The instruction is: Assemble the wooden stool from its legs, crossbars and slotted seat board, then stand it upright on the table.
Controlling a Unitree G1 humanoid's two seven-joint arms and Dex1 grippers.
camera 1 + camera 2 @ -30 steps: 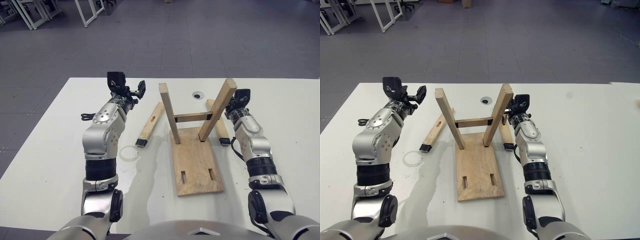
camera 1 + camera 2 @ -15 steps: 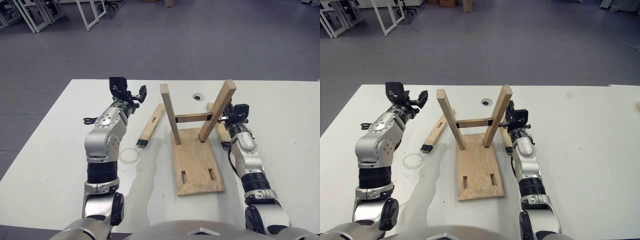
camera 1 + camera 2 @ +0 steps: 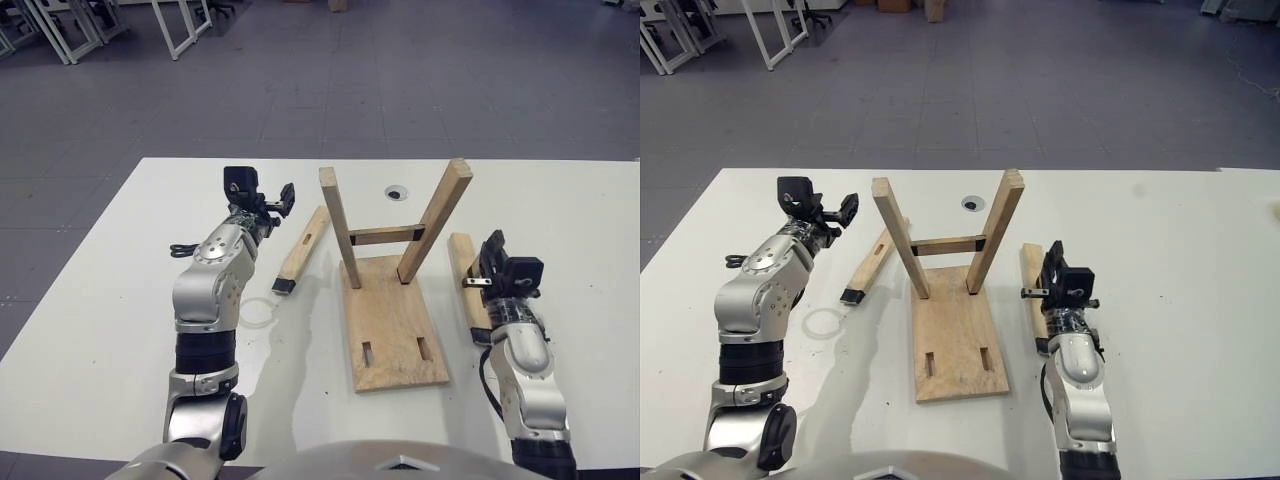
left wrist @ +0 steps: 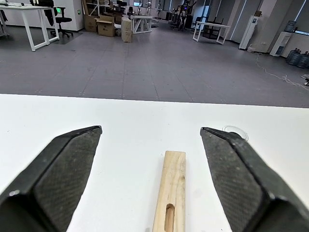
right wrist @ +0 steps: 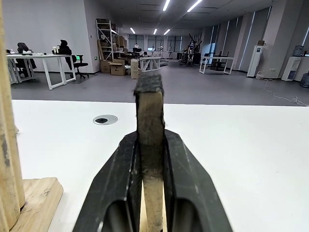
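The slotted seat board (image 3: 392, 322) lies flat on the white table. Two legs (image 3: 340, 228) (image 3: 434, 220) stand tilted in its far slots, joined by a crossbar (image 3: 385, 236). A third leg (image 3: 303, 247) with a slot lies left of the board; my left gripper (image 3: 266, 196) hovers open to the left of its far end, and in the left wrist view that leg (image 4: 170, 193) lies below its spread fingers (image 4: 67, 164). Right of the board, my right gripper (image 3: 1056, 276) is shut on a crossbar standing in a fourth leg (image 3: 1032, 284), seen upright between the fingers (image 5: 123, 183) in the right wrist view as wood (image 5: 149, 106).
A white ring (image 3: 258, 308) lies on the table beside my left forearm. A round cable hole (image 3: 397, 191) sits behind the standing legs. Open table (image 3: 90, 300) stretches left and right; the far edge drops to a grey floor with desks beyond.
My right arm has drawn back toward me, carrying its leg from behind the right standing leg to the board's right side. The left gripper has edged closer to the loose leg.
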